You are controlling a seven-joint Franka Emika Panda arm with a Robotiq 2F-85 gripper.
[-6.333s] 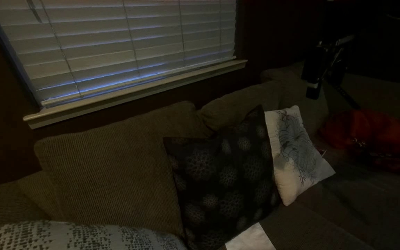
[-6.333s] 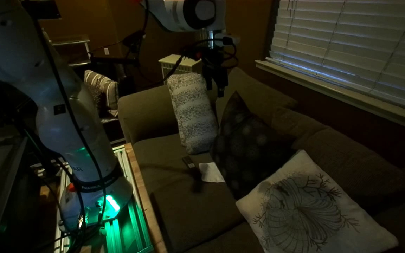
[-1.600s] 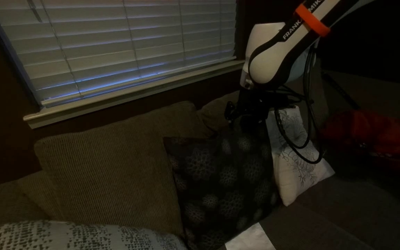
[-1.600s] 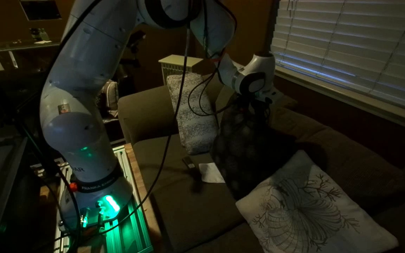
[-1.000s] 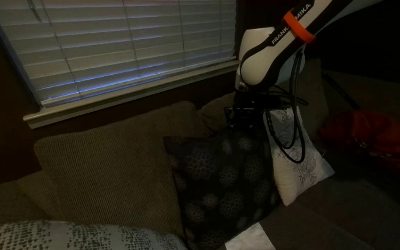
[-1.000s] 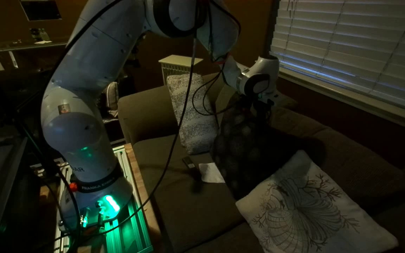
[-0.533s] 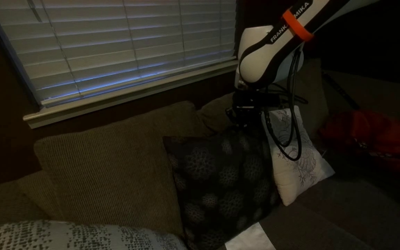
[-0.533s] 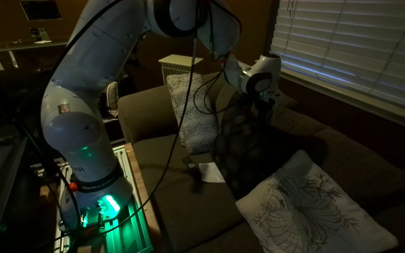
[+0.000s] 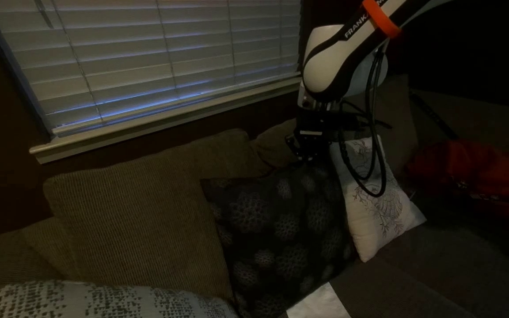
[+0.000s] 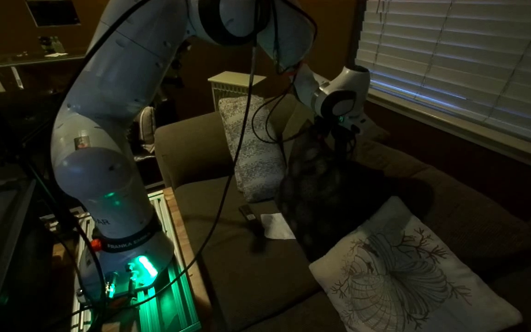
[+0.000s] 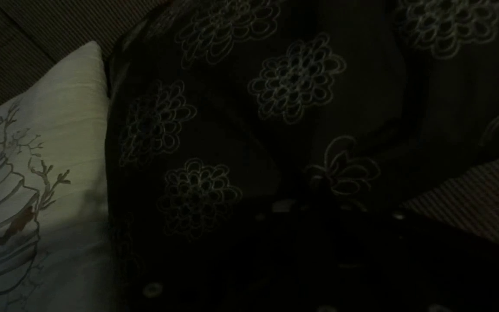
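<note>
My gripper (image 9: pixel 308 158) points down at the top edge of a dark pillow (image 9: pixel 285 225) with pale flower patterns. In the wrist view the jaws stand close together, and the dark pillow (image 11: pixel 228 130) creases toward them, its cloth pinched there. The fingers are very dark, so their exact grip is hard to make out. The pillow leans upright against the sofa back. Beside it rests a white pillow (image 9: pixel 374 207) with a shell and coral print, apart from the gripper; the same white pillow (image 10: pixel 399 276) lies nearest the camera in an exterior view.
A speckled striped pillow (image 10: pixel 254 152) leans by the sofa arm (image 10: pixel 191 143). A remote (image 10: pixel 247 212) and a white sheet (image 10: pixel 277 227) lie on the seat. Behind the sofa runs a window sill (image 9: pixel 170 119) under blinds. Cables (image 9: pixel 371 176) hang from the arm; red cloth (image 9: pixel 471 172) lies farther off.
The arm came over to the dark pillow and lowered, and the jaws closed on its top edge. In the last half second the arm rose slightly and the pillow shifted and tilted with it.
</note>
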